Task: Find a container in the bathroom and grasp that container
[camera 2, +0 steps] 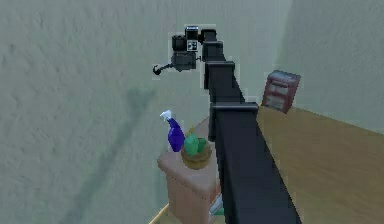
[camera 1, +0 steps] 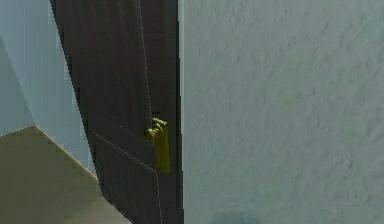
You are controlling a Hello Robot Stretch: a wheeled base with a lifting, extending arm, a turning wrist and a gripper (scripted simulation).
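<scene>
1. Jaws sit at the far end of the dark arm [camera 2: 236, 135] in the arm side view, high up against the pale wall [camera 2: 80, 110]. Whether they are apart or together cannot be told. Their thin fingers [camera 2: 163, 68] point toward this view's left with only bare wall behind them, so they hold nothing.
2. Lower in the same view, left of the arm, a blue spray bottle [camera 2: 173, 132] stands upright on a tan block-shaped stand [camera 2: 183, 188]. By its shape it is a container. It is well below the jaws in the picture and apart from them.
3. Just beside the bottle, on the same stand, sits a green plant in a round brown pot [camera 2: 196, 151], its right side in view just left of the arm.
4. At this view's right, a small reddish box with drawer-like fronts [camera 2: 284, 90] stands against the wall on a wood-coloured surface [camera 2: 325, 150]. Whether that surface is floor or tabletop cannot be told.
5. In the forward view a dark door [camera 1: 115, 90] with a brass handle [camera 1: 159, 143] meets a pale textured wall [camera 1: 285, 100] that takes up the view's right.
6. Left of the door are a light blue wall [camera 1: 22, 60] and beige floor [camera 1: 40, 180].
</scene>
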